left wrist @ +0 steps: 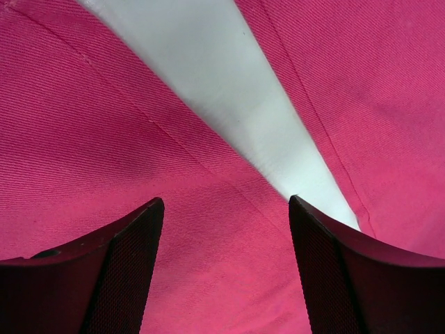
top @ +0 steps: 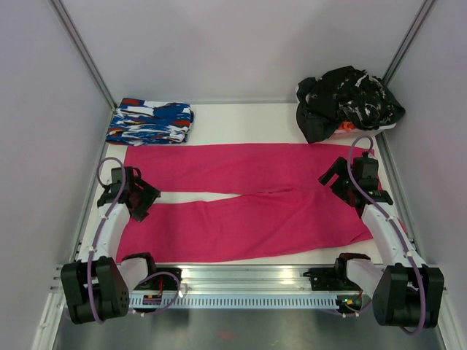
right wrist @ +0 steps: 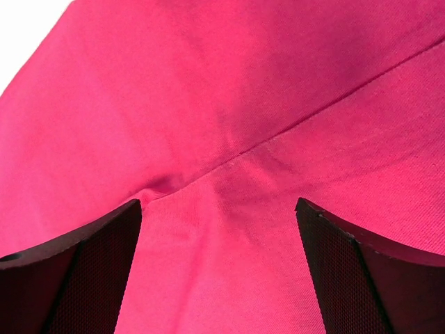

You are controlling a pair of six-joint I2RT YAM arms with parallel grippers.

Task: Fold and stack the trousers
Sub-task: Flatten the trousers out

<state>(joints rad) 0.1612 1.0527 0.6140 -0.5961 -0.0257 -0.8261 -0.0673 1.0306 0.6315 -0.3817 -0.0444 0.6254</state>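
The magenta-pink trousers (top: 241, 193) lie spread flat across the white table, waist at the right, two legs running left with a thin gap of table between them. My left gripper (top: 149, 197) is open, just above the near leg's inner edge at the cuff end; cloth (left wrist: 208, 264) fills the space between its fingers (left wrist: 132, 271). My right gripper (top: 332, 177) is open over the waist end, above a seam in the cloth (right wrist: 236, 209). Neither holds anything.
A folded blue, white and red patterned garment (top: 149, 122) lies at the back left. A heap of black clothes with white flecks (top: 346, 98) sits in a white tray at the back right. Walls enclose the table; a metal rail (top: 241, 281) runs along the front.
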